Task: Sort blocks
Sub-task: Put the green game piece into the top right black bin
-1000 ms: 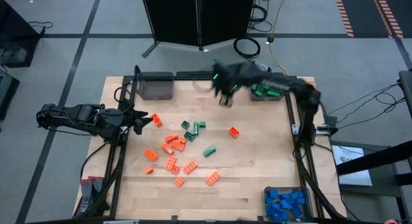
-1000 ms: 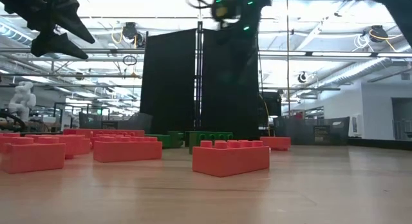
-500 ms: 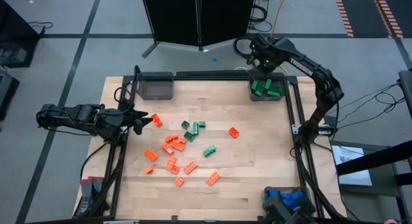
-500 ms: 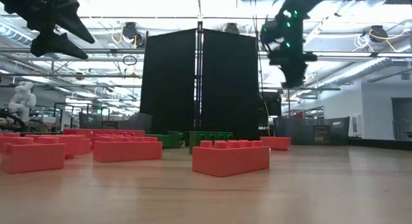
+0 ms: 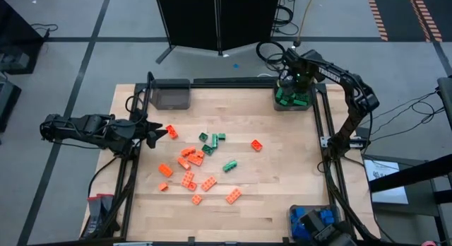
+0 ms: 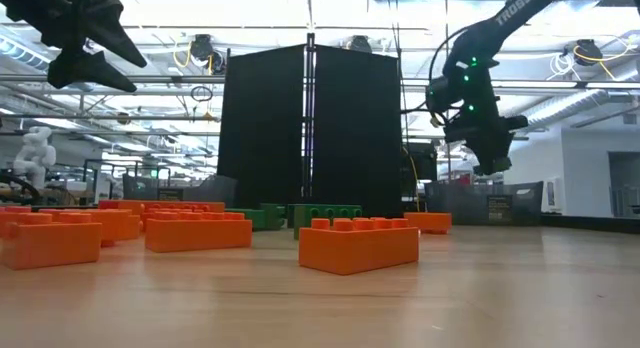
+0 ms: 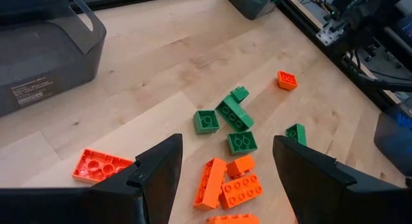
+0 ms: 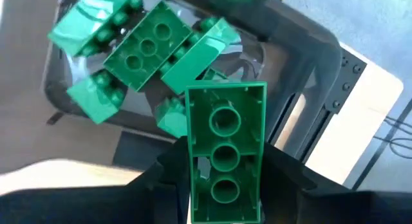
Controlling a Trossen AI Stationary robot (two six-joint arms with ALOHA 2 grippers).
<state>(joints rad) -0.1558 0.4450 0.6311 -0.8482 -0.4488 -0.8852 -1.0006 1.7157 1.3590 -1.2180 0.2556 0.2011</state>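
Observation:
Orange and green blocks point(image 5: 201, 161) lie scattered on the middle of the wooden table; the left wrist view shows them too point(image 7: 235, 114). My right gripper point(image 5: 295, 82) hangs over the clear bin of green blocks point(image 5: 293, 99) at the far right corner, shut on an oblong green block point(image 8: 225, 156). In the low view it point(image 6: 490, 156) is high above the table. My left gripper point(image 5: 159, 133) is open at the table's left side, raised and pointing toward the scattered blocks, with nothing between its fingers point(image 7: 161, 176). My right gripper pinches the green block by its two long sides point(image 8: 190, 185), one finger point(image 8: 161, 179) on each. The fingers point down from above and the block's length runs along them. Its hollow underside faces the wrist camera. It is lifted clear above the green bin point(image 8: 302, 69).
An empty clear grey bin point(image 5: 171, 95) stands at the far left. A bin of blue blocks point(image 5: 314, 223) sits at the near right corner. Black rails frame the table's edges point(image 5: 319, 133). A black screen point(image 6: 310, 128) stands behind the table's far edge.
My right gripper has swung from above the table's far middle toward the right edge, turning about as it went. It has then come down over the bin of green blocks, still carrying the green block.

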